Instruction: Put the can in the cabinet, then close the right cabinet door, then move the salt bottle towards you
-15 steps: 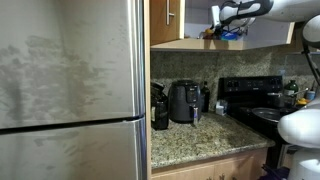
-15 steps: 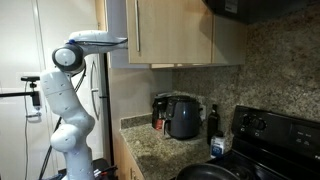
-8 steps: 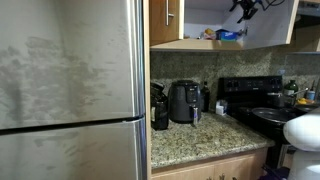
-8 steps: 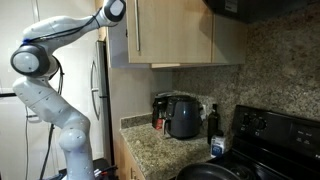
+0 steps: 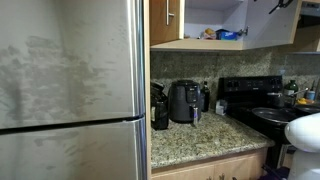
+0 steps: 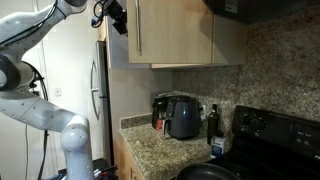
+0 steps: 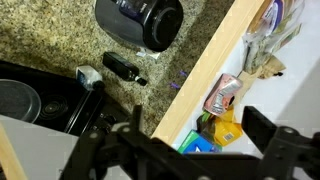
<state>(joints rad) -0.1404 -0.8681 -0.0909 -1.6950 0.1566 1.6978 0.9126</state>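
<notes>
one can shelved, fingers (image 7: 266, 138) spread wide and empty above it.
nearest the wrist camera the fingers hang open over the cabinet (image 7: 197, 80) shelf edge; just past them the can (image 7: 222, 95) sits inside among packets, apart from both fingertips. in an exterior view the right cabinet door (image 6: 172, 32) stands swung out, its upright bar handle (image 6: 137, 30) just beside the fingers, so the closing push probably goes against that free edge. farthest down, on the worktop (image 7: 50, 30), the small salt bottle (image 7: 88, 76) sits by the stove (image 7: 30, 100), well apart from the fingers.
</notes>
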